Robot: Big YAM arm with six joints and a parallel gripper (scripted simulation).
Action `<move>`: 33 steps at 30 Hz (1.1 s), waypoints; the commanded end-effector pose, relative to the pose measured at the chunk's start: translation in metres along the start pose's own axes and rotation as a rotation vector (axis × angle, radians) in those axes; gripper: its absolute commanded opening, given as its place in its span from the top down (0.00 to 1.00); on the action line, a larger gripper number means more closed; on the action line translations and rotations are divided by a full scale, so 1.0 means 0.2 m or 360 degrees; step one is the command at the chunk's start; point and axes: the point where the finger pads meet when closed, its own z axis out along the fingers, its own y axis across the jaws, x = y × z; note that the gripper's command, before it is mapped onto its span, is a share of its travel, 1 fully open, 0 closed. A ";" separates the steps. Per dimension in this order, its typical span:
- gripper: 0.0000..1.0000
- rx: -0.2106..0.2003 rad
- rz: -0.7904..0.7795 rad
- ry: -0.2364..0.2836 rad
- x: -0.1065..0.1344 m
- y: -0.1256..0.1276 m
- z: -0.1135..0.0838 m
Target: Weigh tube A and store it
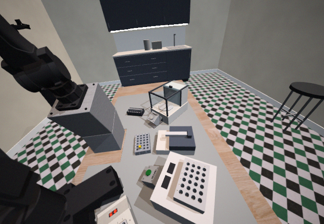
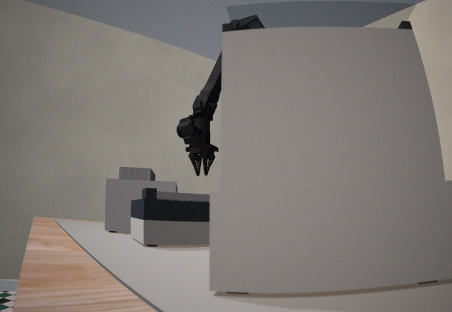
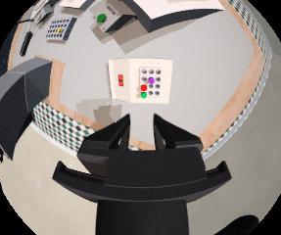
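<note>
The red-capped tube (image 3: pixel 143 88) is in the dry block (image 3: pixel 120 93) (image 1: pixel 123 205), in bore A3, beside a green cap (image 3: pixel 143 95) and near a purple cap (image 3: pixel 151 80). My gripper (image 3: pixel 141 117) (image 2: pixel 201 174) points down, part open and empty, above the level of the dry block, with no cap between its fingers. The balance (image 1: pixel 176 113) stands at the far end of the mat; the knob (image 1: pixel 170 86) of its top pane is at the back, so the door looks open. Its sloping front (image 1: pixel 153 116) is too small for key or lamp to be read.
The tube rack (image 1: pixel 142 142) (image 3: pixel 57 29) holds a yellow cap (image 1: pixel 139 146) (image 3: pixel 59 30). The magnet block (image 1: pixel 135 111), the dark-topped spectrophotometer (image 1: pixel 182 142) and the white mixer (image 1: pixel 161 196) stand around it. A grey box with a green button (image 1: pixel 148 172) (image 3: pixel 102 18) adjoins the mixer.
</note>
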 end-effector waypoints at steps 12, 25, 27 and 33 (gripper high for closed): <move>0.70 0.0037 -0.0002 0.0000 -0.02 -0.02 -0.16; 0.70 0.0051 0.0000 0.0001 -0.02 -0.04 -0.26; 0.70 0.0055 0.0001 0.0002 -0.02 -0.04 -0.28; 0.70 0.0074 0.0003 0.0003 -0.01 -0.07 -0.35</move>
